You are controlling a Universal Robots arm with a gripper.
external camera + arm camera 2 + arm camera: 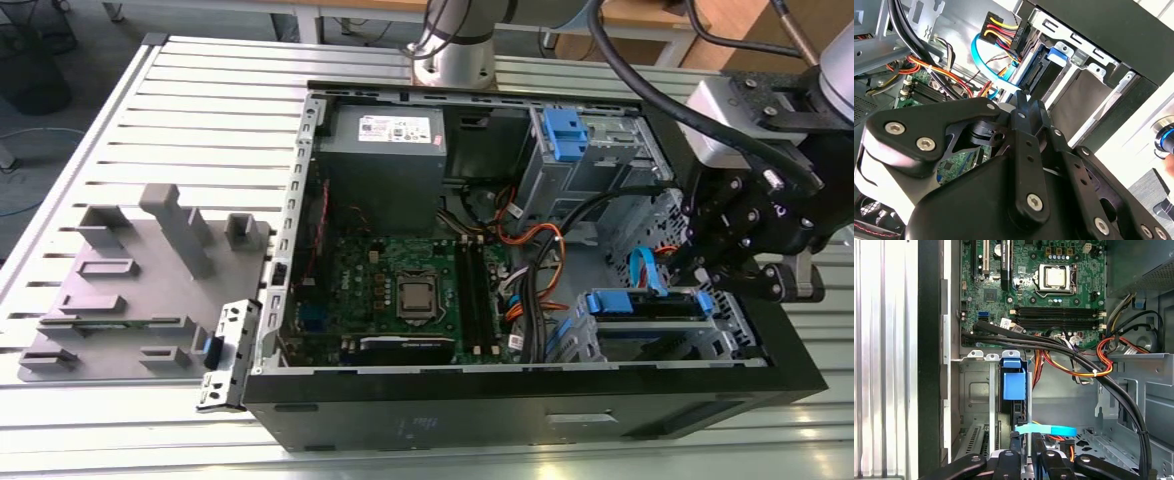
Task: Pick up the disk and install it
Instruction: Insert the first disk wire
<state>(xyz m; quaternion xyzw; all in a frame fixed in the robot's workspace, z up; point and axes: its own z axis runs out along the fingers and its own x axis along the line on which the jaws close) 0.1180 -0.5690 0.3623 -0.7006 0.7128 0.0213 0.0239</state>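
Disk first: it sits edge-up in the drive bay at the lower right of the exterior view. The bay is inside the open computer case, which lies on the slatted worktop. The disk's blue handle faces the middle of the case, toward the motherboard, and its long axis runs from that handle straight back to me. My gripper hangs over the bay at the end of the disk away from the handle, so the disk lies directly ahead of my jaws and in line with them. The jaws are drawn narrow, close to meeting. In the first wrist view a thin silver edge shows between them, but I cannot say whether it is the disk's own edge or a rail of the bay, so a hold on the disk is possible, not certain. A flat blue data cable crosses just beside my tips. I judge the disk to be in its slot, or nearly home.
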